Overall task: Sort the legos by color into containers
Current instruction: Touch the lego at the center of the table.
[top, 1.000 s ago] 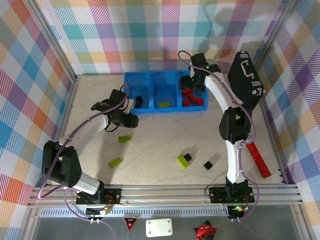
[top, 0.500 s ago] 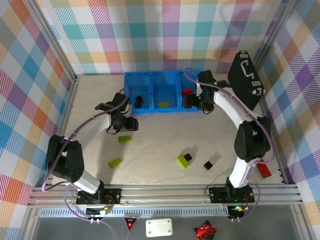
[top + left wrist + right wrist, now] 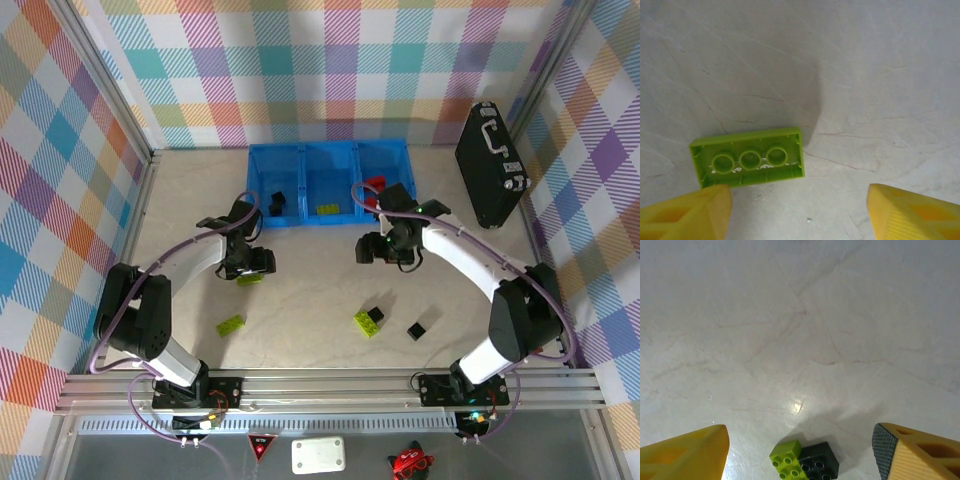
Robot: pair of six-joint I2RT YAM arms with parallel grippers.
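Pale marbled tabletop [image 3: 320, 290], plaid walls [image 3: 330, 70] round it. L gripper [image 3: 250, 262] hung low over the table w/ its yellow fingers [image 3: 685, 215] spread apart and nothing btw them. A lime-green brick [image 3: 747, 159] lay hollow side up just ahead of the tips, off toward the finger at the wrist view's left. Its near edge sat right by that fingertip; contact or not, couldn't tell.

R gripper [image 3: 385, 248] was also spread and empty, over bare table. A lime brick [image 3: 787, 460] w/ a black brick [image 3: 817, 466] touching it showed btw its two fingers in the wrist view — down on the table, clear of both.

A lone black cube [image 3: 416, 330] sat on the base side of the R gripper, just beside that lime-and-black pair. A second lime brick [image 3: 231, 324] lay on the base side of the L gripper, apart from it.

Blue bin [image 3: 330, 148] stood beyond both grippers: black piece [image 3: 277, 199] in the compartment ahead of the L gripper, lime piece [image 3: 327, 209] in the middle one, red pieces [image 3: 375, 185] in the one ahead of the R gripper. Black case [image 3: 490, 165] stood beyond the R gripper, off to its right, well apart.
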